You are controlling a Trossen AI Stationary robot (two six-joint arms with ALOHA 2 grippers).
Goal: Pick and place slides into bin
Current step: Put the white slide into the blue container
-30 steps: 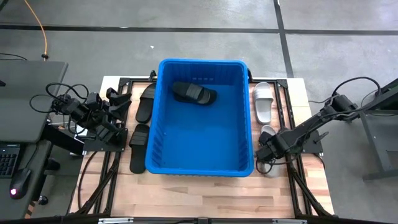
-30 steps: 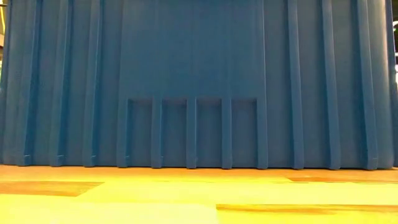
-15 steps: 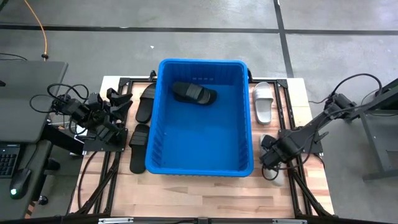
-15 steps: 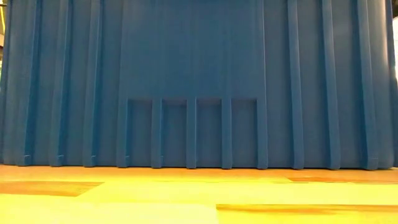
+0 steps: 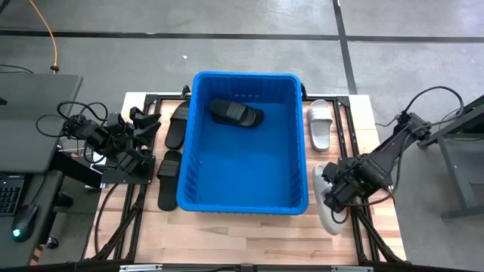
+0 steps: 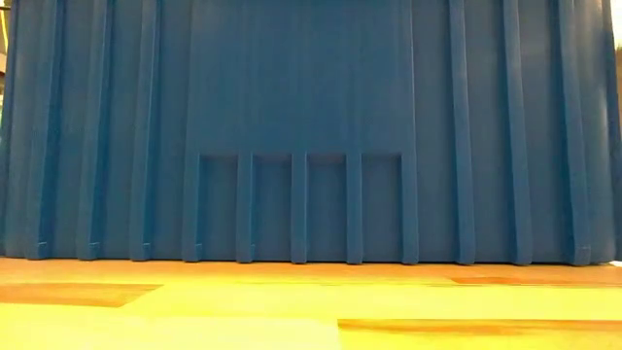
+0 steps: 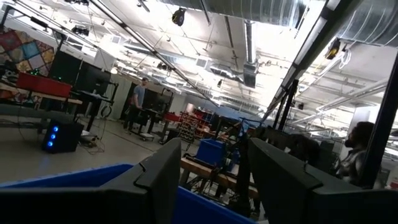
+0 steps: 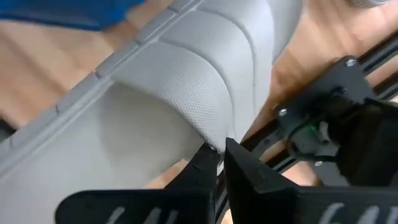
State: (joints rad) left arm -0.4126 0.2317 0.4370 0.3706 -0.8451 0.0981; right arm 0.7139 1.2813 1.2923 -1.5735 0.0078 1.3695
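A: High view: blue bin [image 5: 243, 143] at the centre of the wooden table [image 5: 249, 238], one black slide [image 5: 237, 112] inside near its upper wall.
B: Outside the bin?
A: Two more black slides in the gap at its left wall: one at the upper left [image 5: 178, 125], one lower down [image 5: 169, 178], end to end. A white slide [image 5: 320, 124] flat on the table at the bin's upper right.
B: And the right gripper [image 5: 330, 198]?
A: Low at the bin's lower right corner, fingers pressed together on the strap of a light grey slide [image 5: 325, 202]. Slide beside the bin's right wall, heel end toward the lower edge of the frame.
A: Right wrist view: both dark fingers [image 8: 245, 165] pinched onto the edge of the grey textured strap [image 8: 186, 93]; sole tilted, bare table and a black frame piece behind it. Lifted off the table.
B: Left gripper [image 5: 144, 121]?
A: Parked at the table's left edge, beside the upper black slide, holding nothing. Left wrist view: fingers [image 7: 158, 171] spread apart, the bin's blue rim [image 7: 74, 177] between and below them, a workshop with a few people beyond.
B: Low view?
A: Nothing but the bin's ribbed blue wall [image 6: 301, 126] over a strip of table.
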